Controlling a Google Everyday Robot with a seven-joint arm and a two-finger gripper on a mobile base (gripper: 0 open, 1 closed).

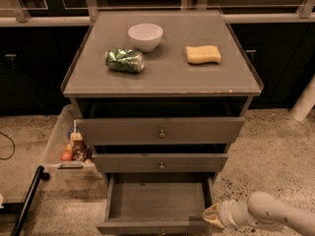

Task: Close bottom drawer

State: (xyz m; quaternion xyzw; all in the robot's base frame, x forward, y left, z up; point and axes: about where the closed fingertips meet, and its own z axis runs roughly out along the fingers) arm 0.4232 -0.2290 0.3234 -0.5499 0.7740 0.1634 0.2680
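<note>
The bottom drawer (156, 200) of the grey-brown cabinet is pulled well out, and its inside shows empty. Its slim front (152, 227) lies along the lower edge of the view. My gripper (212, 215) comes in from the lower right on a white arm and sits at the drawer's front right corner, close to or touching it. The middle drawer (161, 162) and the top drawer (161, 130) above it are each pulled out a little.
On the cabinet top (167, 75) lie a white bowl (145, 36), a crushed green can (124, 60) and a yellow sponge (203, 54). A clear bin (64, 141) with small items stands on the floor at the left. A black pole (27, 200) lies at lower left.
</note>
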